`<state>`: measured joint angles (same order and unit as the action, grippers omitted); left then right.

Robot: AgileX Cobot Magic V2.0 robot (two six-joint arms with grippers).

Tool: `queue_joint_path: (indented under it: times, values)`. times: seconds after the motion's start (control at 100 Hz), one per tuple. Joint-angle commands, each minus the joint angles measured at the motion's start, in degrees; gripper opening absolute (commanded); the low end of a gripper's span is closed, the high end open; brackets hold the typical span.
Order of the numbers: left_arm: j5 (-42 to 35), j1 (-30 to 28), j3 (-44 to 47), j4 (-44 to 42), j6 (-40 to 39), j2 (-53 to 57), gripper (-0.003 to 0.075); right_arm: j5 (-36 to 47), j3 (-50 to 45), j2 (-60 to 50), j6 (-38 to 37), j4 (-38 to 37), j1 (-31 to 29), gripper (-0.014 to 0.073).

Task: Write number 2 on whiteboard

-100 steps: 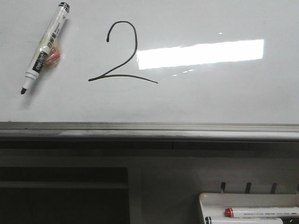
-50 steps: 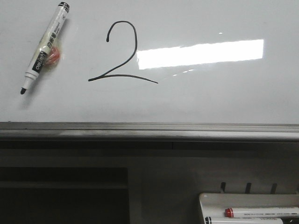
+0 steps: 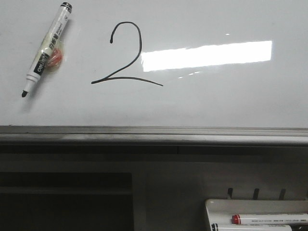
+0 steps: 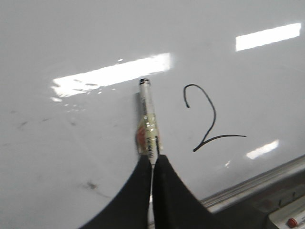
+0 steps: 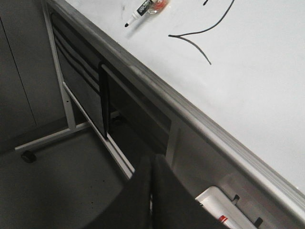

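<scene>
Black 2 [image 3: 126, 54] done on whiteboard [image 3: 216, 101], marker [image 3: 46, 48] lying loose; both pincers [image 4: 152, 164] [image 5: 151, 164] closed empty, just retract.

On the whiteboard [image 3: 216, 103], the number 2 [image 3: 126, 54] sits left of centre, with a marker [image 3: 46, 49] lying tilted on the board further left, well apart from the digit, its tip pointing toward the edge rail [image 3: 154, 134]. The rail runs along the board's near edge. Below the rail, to the right, a tray [image 3: 211, 206] holds two more markers [image 3: 269, 219].
</scene>
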<state>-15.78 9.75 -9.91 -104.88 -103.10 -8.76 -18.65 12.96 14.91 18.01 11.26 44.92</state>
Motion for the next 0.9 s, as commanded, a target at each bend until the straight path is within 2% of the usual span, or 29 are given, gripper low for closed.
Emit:
queue_joint_path:
  times: [0.0, 0.14, 0.2, 0.24, 0.3, 0.33, 0.37, 0.38, 0.43, 0.47, 0.5, 0.54, 0.59, 0.75, 0.83, 0.89]
  values:
    - [1.69, -3.36, -1.25, -0.25, -3.95, -0.49, -0.002, 4.05, 1.42, 0.31, 0.35, 0.21, -0.33, -0.0071]
    - [1.27, -7.45, -1.03, -0.25, -2.68, -0.49, -0.002, 4.05, 1.42, 0.31, 0.35, 0.21, -0.33, -0.0071]
    - [1.77, -7.94, -1.03, -0.25, 2.71, -0.49, -0.002, 4.05, 1.42, 0.31, 0.35, 0.21, -0.33, -0.0071]
    - [2.48, -7.94, -1.03, 3.92, 7.91, -0.49, -0.002, 4.05, 1.42, 0.31, 0.35, 0.21, -0.33, -0.0071]
    - [3.77, -7.94, -1.03, 16.82, 26.29, -0.49, -0.002, 4.05, 1.42, 0.31, 0.35, 0.21, -0.33, -0.0071]
    - [4.26, -7.94, -1.03, 29.42, 38.0, -0.49, -0.002, 4.05, 1.42, 0.31, 0.35, 0.21, -0.33, -0.0071]
    - [4.7, -7.94, -1.03, 44.71, 57.92, -0.49, -0.002, 4.05, 1.42, 0.31, 0.35, 0.21, -0.33, -0.0071]
    - [4.76, -7.94, -1.03, 51.12, 61.4, -0.49, -0.002, 4.05, 1.42, 0.31, 0.35, 0.21, -0.33, -0.0071]
    - [5.43, -7.94, -1.03, 73.45, 88.75, -0.49, -0.002, 4.05, 1.42, 0.31, 0.35, 0.21, -0.33, -0.0071]
    - [7.24, -7.94, -1.03, 88.36, 103.1, -0.13, -0.002, 4.05, 1.42, 0.31, 0.35, 0.21, -0.33, -0.0071]
    - [9.29, -7.94, -1.03, 95.34, 112.33, 0.03, -0.002, 4.05, 1.42, 0.31, 0.35, 0.21, -0.33, -0.0071]
    - [13.15, -7.94, -1.03, 103.0, 116.99, 0.03, -0.002, 4.05, 1.42, 0.31, 0.35, 0.21, -0.33, -0.0071]
    - [18.98, -7.94, -1.03, 107.06, 118.43, 0.03, -0.002, 4.05, 1.42, 0.31, 0.35, 0.21, -0.33, -0.0071]
    - [36.0, -7.94, -1.03, 107.25, 117.96, 0.03, -0.002, 4.05, 1.42, 0.31, 0.35, 0.21, -0.33, -0.0071]
    - [37.85, -7.94, -1.03, 105.3, 117.96, 0.03, -0.002, 4.05, 1.42, 0.31, 0.35, 0.21, -0.33, -0.0071]
    - [34.59, -8.15, 0.19, 104.4, 117.54, 0.57, -0.002, 4.05, 1.42, 0.31, 0.35, 0.21, -0.33, -0.0071]
